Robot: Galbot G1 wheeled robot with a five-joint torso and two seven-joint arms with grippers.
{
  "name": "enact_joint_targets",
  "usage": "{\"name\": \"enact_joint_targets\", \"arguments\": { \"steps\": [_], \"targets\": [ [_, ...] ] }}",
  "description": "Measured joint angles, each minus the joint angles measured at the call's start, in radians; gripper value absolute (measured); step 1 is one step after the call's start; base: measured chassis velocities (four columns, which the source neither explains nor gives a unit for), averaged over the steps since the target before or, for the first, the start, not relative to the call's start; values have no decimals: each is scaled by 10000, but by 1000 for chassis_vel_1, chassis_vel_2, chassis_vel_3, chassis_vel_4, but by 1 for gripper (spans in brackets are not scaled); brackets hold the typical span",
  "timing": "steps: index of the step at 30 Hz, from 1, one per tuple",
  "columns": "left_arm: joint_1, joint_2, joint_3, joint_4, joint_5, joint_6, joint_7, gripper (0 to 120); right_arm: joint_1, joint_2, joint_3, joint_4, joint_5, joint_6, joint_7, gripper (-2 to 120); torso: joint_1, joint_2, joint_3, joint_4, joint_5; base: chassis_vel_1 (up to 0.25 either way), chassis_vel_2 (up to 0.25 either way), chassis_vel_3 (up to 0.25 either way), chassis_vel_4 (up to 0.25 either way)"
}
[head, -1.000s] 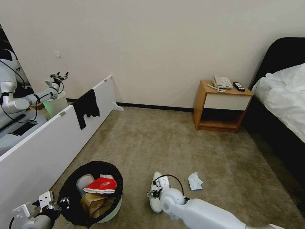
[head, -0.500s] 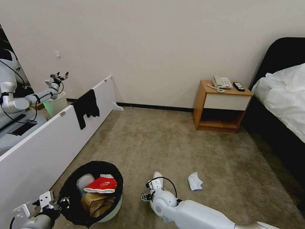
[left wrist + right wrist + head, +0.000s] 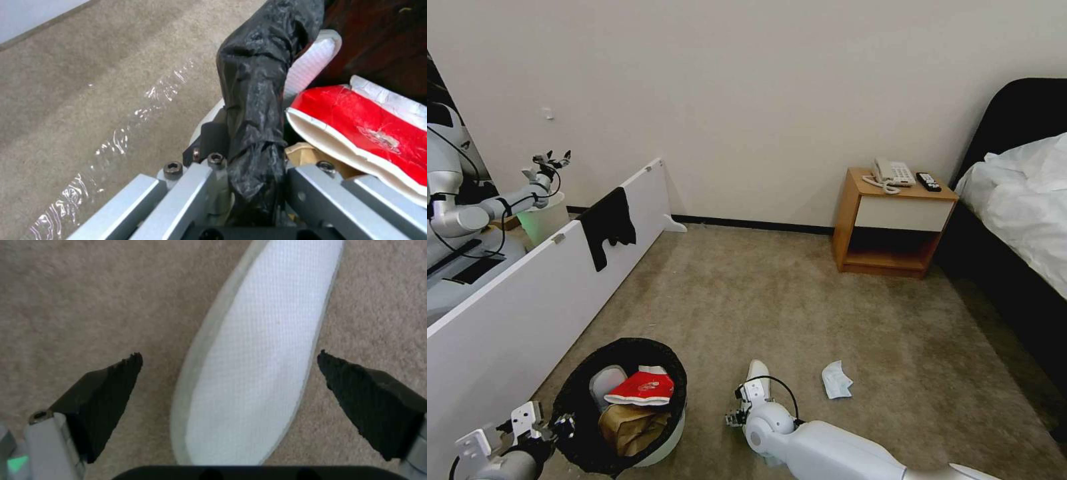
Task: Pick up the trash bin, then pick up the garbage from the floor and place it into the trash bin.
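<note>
While our left claw (image 3: 249,186) stays clamped on the trash bin (image 3: 587,433) rim, already holding several items, our right claw (image 3: 229,380) hangs spread over a white slipper (image 3: 258,350) on the floor (image 3: 800,300); a mask (image 3: 835,380) also remains.

A wooden nightstand (image 3: 896,223) stands against the wall, with a white telephone (image 3: 892,173) and a black remote (image 3: 928,181) on top. A bed (image 3: 1027,200) is beside it. A black cloth (image 3: 607,225) hangs over a white board (image 3: 527,307).
</note>
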Motion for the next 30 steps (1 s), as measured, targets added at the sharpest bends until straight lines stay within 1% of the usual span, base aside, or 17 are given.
{"name": "enact_joint_targets", "arguments": {
  "steps": [17,19,20,21,22,23,24,25,27,28,30],
  "targets": [
    [55,-84,40,-109,-4,0,18,1,66,209,-168,-1103,-393,55,-358,100,0,0,0,0,1,0,0,0,0],
    [54,-84,40,-116,-13,0,19,1,72,225,-168,-1174,-416,60,-395,98,0,0,-1,0,0,0,0,0,0],
    [54,-86,38,-121,-16,0,19,1,75,233,-168,-1221,-444,70,-412,93,0,0,0,1,1,0,0,0,0],
    [54,-90,38,-123,-17,0,19,1,74,235,-168,-1245,-459,74,-421,92,0,0,0,1,1,0,0,0,0],
    [54,-100,37,-126,-18,0,18,1,72,248,-174,-1310,-505,86,-451,87,-1,0,0,0,1,0,0,0,0],
    [54,-100,37,-126,-18,0,18,1,72,248,-174,-1310,-505,86,-451,87,-1,0,0,0,1,0,0,0,0],
    [58,-115,37,-128,-18,0,19,1,58,259,-182,-1365,-569,118,-482,83,0,0,0,0,1,0,0,0,0],
    [58,-115,37,-128,-18,0,19,1,58,259,-182,-1365,-569,118,-482,83,0,0,0,0,1,0,0,0,0],
    [66,-136,38,-130,-15,0,19,1,25,284,-203,-1425,-661,138,-532,70,0,0,0,1,1,0,0,0,0],
    [66,-136,38,-130,-15,0,19,1,25,284,-203,-1425,-661,138,-532,70,0,0,0,1,1,0,0,0,0],
    [65,-137,38,-126,-6,0,22,1,5,282,-208,-1409,-733,151,-535,59,0,0,0,0,0,0,0,0,0]
  ]
}}
